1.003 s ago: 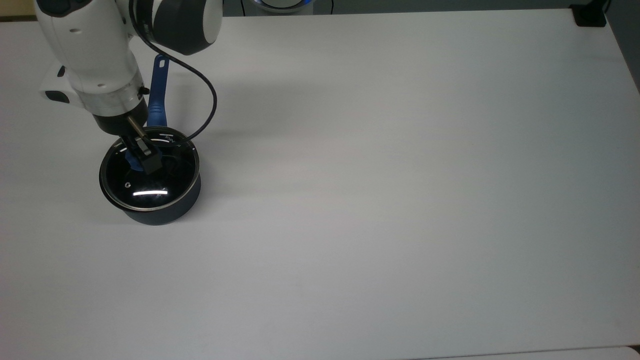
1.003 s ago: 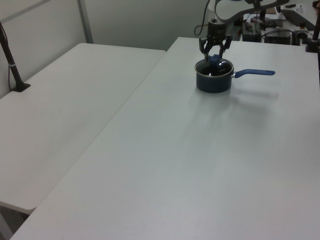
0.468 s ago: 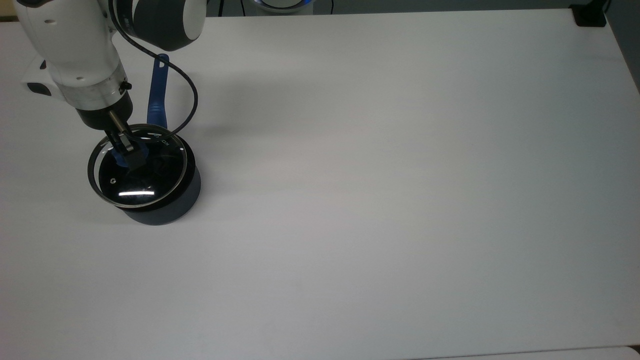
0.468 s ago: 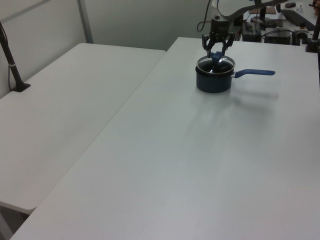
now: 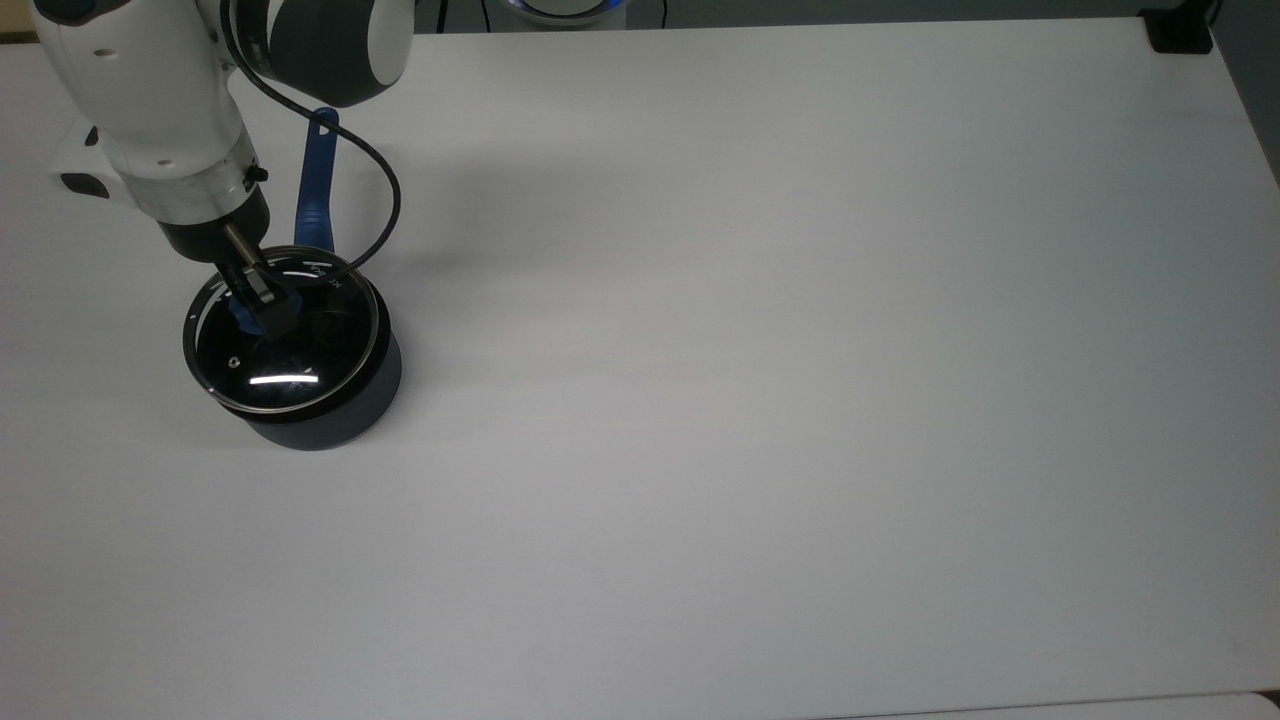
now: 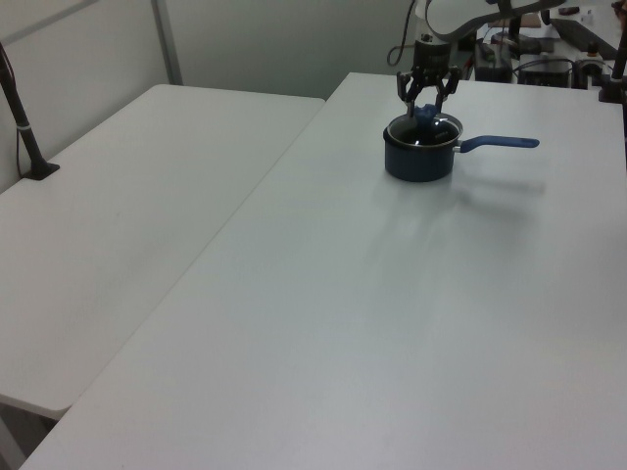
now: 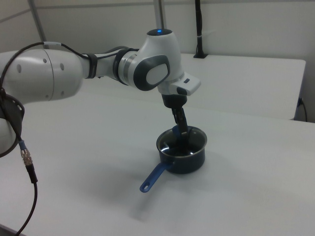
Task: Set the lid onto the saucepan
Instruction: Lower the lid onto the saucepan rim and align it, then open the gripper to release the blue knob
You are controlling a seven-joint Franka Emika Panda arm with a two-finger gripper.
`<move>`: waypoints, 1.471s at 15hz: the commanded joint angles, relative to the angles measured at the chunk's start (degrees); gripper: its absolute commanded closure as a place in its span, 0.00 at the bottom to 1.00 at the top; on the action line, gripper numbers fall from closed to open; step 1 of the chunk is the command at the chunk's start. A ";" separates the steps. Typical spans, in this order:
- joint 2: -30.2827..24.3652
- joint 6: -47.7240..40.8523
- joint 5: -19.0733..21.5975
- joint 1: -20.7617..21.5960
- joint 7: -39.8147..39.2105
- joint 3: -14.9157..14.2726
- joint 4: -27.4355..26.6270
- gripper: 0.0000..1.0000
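**Seating Lid, Off-Centre Risk**

Clamping gripper [image 5: 262, 308] on blue knob [image 5: 243, 317] of glass lid [image 5: 283, 342], directly below and just above saucepan [image 5: 335, 420]. Could land skewed (rim offset toward top view's left), catching pot lip, tilting or sliding off on release. Blue handle [image 5: 314, 180] beyond gripper, clear.

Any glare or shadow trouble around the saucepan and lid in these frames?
Top view: a bright bar of glare lies across the glass lid, and the arm casts a soft shadow on the table beside the saucepan. Left view: the pan's dark inside makes the lid hard to make out below the gripper. Right view: light is even, with faint shadow by the blue handle.
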 commanded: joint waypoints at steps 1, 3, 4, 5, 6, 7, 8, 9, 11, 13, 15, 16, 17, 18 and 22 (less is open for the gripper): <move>-1.41 -0.48 1.34 0.31 -1.47 -0.39 -1.28 0.56; -1.07 -0.21 1.26 0.58 -0.95 -0.13 -1.63 0.47; -0.98 0.13 1.34 0.66 -0.68 -0.04 -1.72 0.44; -0.98 0.23 1.34 0.66 -0.25 -0.13 -1.72 0.42; -0.98 0.23 1.34 0.66 0.37 -0.13 -1.63 0.38; -0.98 0.23 1.34 0.66 0.81 0.05 -1.63 0.26; -0.98 0.23 1.34 0.66 0.90 0.14 -1.63 0.20; -0.98 0.31 1.34 0.66 0.99 0.14 -1.63 0.19; -0.98 0.40 1.52 0.66 1.07 0.14 -1.54 0.17; -0.98 0.40 1.26 0.66 1.60 0.14 -1.46 0.14; -1.24 0.23 0.82 0.66 0.91 0.14 -1.19 0.00; -1.67 0.05 0.82 0.66 -0.06 0.14 -1.28 0.00; -2.72 -0.47 1.08 0.66 -2.85 0.31 -1.28 0.00; -3.78 -0.91 1.17 0.66 -4.53 0.31 -1.54 0.00; -8.52 -8.45 0.64 0.84 -16.98 0.58 -1.72 0.00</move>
